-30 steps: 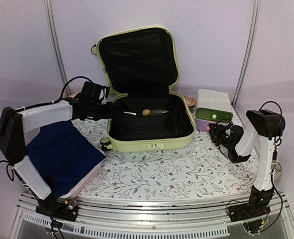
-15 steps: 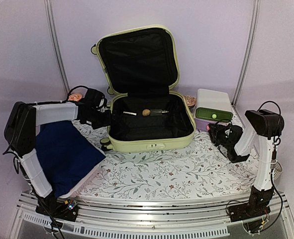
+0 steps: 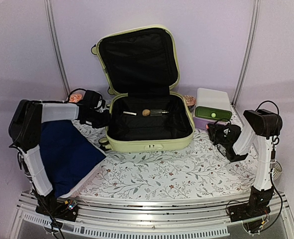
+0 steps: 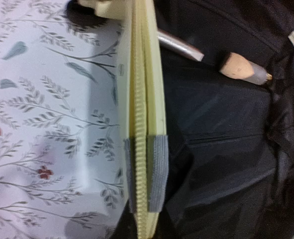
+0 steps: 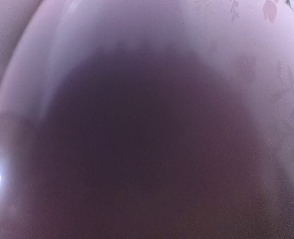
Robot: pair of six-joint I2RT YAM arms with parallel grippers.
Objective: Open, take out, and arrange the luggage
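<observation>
The left claw (image 3: 105, 119) grips the left rim of the open luggage (image 3: 132, 144) on the counter (image 3: 161, 172); for the right claw (image 3: 214, 132) I cannot tell the state.

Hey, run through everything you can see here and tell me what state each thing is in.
luggage: open, lid standing upright, things inside.
left gripper: closed on the luggage's left rim.
right gripper: beside the white box; open or shut unclear.
white box: upright, right of the luggage.
blue cloth: lying flat, left of the luggage.
small brown item: lying in the luggage's lower shell.
</observation>
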